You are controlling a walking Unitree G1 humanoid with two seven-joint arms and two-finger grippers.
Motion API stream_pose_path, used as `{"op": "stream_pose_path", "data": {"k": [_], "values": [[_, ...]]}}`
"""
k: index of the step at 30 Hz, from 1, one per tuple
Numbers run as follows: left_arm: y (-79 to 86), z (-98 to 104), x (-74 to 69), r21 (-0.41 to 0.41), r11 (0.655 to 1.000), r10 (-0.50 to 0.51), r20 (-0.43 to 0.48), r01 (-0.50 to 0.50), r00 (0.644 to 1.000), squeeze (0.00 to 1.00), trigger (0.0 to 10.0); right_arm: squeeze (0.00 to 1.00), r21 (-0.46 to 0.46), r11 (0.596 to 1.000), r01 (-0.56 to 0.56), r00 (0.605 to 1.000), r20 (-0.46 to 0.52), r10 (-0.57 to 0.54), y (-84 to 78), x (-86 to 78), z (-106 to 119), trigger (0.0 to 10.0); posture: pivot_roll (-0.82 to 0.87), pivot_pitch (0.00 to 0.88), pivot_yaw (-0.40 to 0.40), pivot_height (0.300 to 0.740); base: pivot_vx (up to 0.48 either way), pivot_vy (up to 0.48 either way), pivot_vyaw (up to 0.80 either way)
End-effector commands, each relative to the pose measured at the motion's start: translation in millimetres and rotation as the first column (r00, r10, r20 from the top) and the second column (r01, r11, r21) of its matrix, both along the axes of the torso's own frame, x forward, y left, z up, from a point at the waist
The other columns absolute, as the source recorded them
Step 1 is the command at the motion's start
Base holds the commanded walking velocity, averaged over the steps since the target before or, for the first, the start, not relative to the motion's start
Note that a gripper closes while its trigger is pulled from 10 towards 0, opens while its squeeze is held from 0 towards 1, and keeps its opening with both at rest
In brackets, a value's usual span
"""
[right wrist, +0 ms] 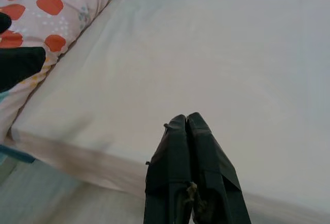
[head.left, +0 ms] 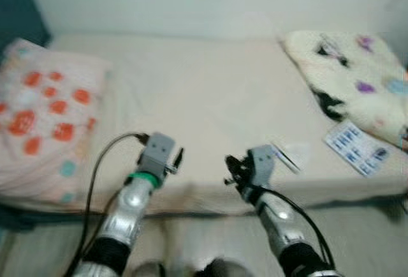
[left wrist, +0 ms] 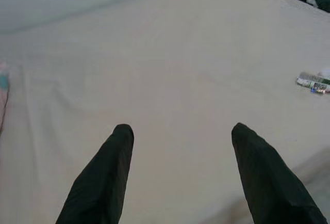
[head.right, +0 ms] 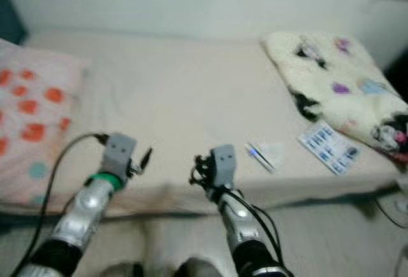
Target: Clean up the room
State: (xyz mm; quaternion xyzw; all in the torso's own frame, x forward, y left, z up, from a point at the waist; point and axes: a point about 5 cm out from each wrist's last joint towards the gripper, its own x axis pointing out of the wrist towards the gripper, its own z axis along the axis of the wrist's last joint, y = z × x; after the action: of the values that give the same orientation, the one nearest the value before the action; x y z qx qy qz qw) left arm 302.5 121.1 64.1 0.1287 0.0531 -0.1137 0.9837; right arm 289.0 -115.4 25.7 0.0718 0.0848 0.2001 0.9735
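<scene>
Hovering over bed point(head.left: 204, 98) | left gripper point(left wrist: 180, 131) spread | right gripper point(right wrist: 186, 121) closed | print unreadable

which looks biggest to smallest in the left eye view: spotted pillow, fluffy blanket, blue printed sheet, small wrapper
1. spotted pillow, cut off by the frame edge
2. fluffy blanket, close in size, so this order is unsure
3. blue printed sheet
4. small wrapper

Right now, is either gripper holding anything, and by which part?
Nothing is held. The left gripper is open over the bed; the right gripper is shut on nothing.
</scene>
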Motion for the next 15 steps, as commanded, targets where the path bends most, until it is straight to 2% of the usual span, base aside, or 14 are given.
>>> {"op": "stream_pose_path", "data": {"k": [1, 9, 15], "values": [[-2.2, -6.1, -3.4, 0.007, 1.0, -0.008, -0.025, 0.008, 1.0, 0.0, 10.0, 0.0, -0.012, 1.0, 0.009, 1.0, -0.012, -0.009, -5.6, -2.3, -3.3, 10.0, 0.04, 0.0, -0.015, 0.74, 0.0, -0.349, 0.0], [-2.8, -7.9, -3.4, -0.01, 1.0, -0.002, -0.048, 0.002, 0.999, 0.0, 10.0, 0.0, -0.011, 1.0, 0.01, 1.0, -0.014, -0.01, -5.5, -2.7, -3.8, 10.0, 0.04, 0.0, -0.014, 0.74, 0.0, -0.034, 0.0], [-2.9, -7.7, -2.9, -0.014, 1.0, -0.001, -0.05, 0.0, 0.999, 0.0, 10.0, 0.0, -0.01, 1.0, 0.011, 1.0, -0.014, -0.012, -5.3, -2.9, -3.9, 10.0, 0.04, 0.0, -0.012, 0.74, 0.0, 0.48, 0.0]]}}
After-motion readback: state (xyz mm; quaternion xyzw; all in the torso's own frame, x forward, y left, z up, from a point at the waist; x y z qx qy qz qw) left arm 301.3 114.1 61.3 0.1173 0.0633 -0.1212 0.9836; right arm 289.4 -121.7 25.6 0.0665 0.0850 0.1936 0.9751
